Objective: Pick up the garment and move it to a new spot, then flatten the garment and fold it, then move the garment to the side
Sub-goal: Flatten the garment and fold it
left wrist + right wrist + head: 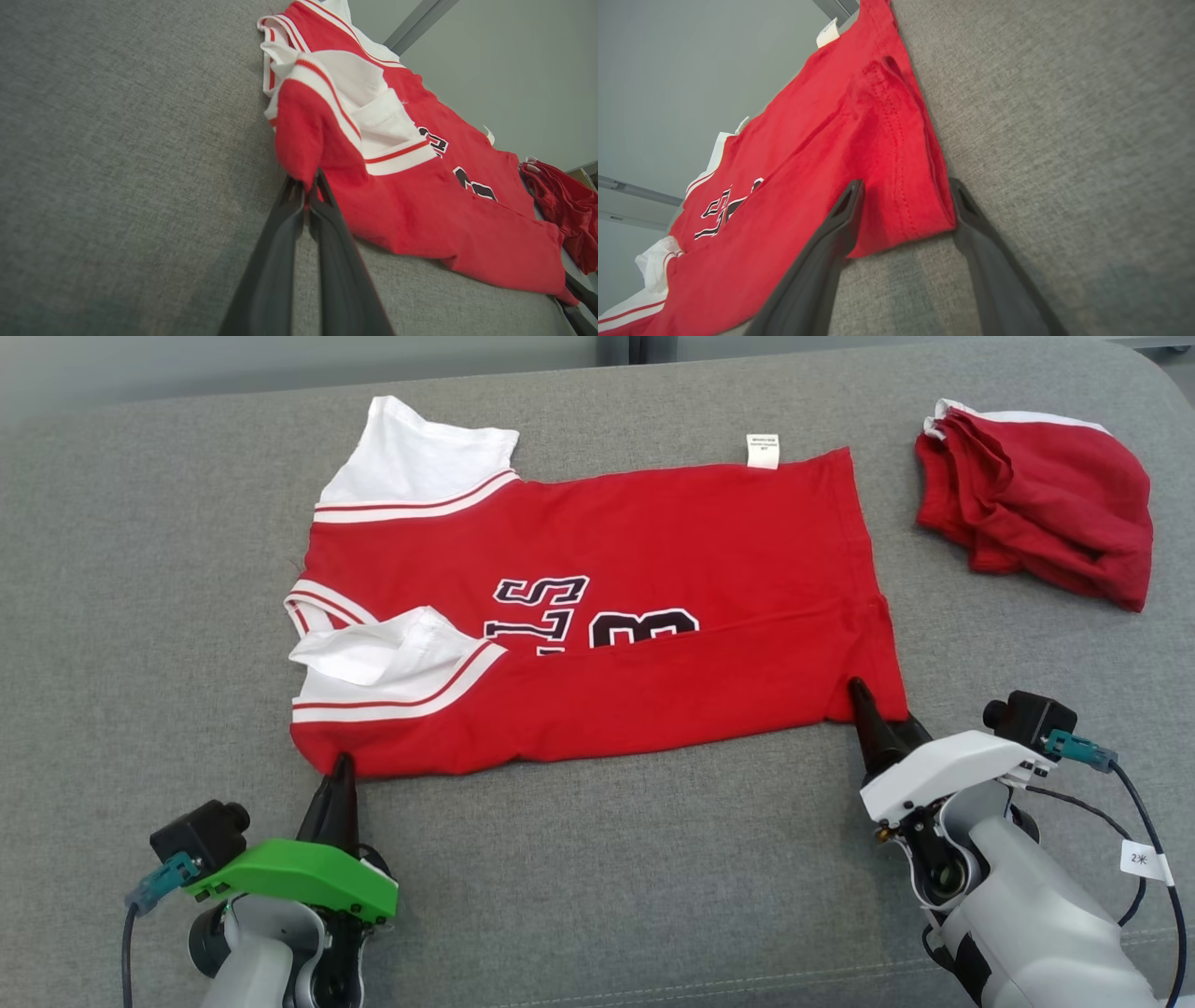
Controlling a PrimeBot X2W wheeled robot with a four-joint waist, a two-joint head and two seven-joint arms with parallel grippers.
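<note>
Nearest, at the left hand (341, 767): clenched tight on the near corner of the red jersey (597, 607), with cloth bunched between the two dark fingers (275, 242). Probably pinched there for a firm hold on one end of the near folded edge.

At the right hand (887, 709): released and spread wide, straddling the hem corner. One finger over the cloth, the other just outside its edge, down by the grey couch cushion (140, 616). Not yet gripping. Likely set to close on the matching corner, so as to lift both ends together and keep the fold straight.

Beyond both hands: spread lengthwise, near edge already folded up over the black lettering (560, 616), white sleeves toward the left hand, hem toward the right.

Farther off, past the right hand and well apart from the jersey: a crumpled red cloth (1036, 504), untouched.
</note>
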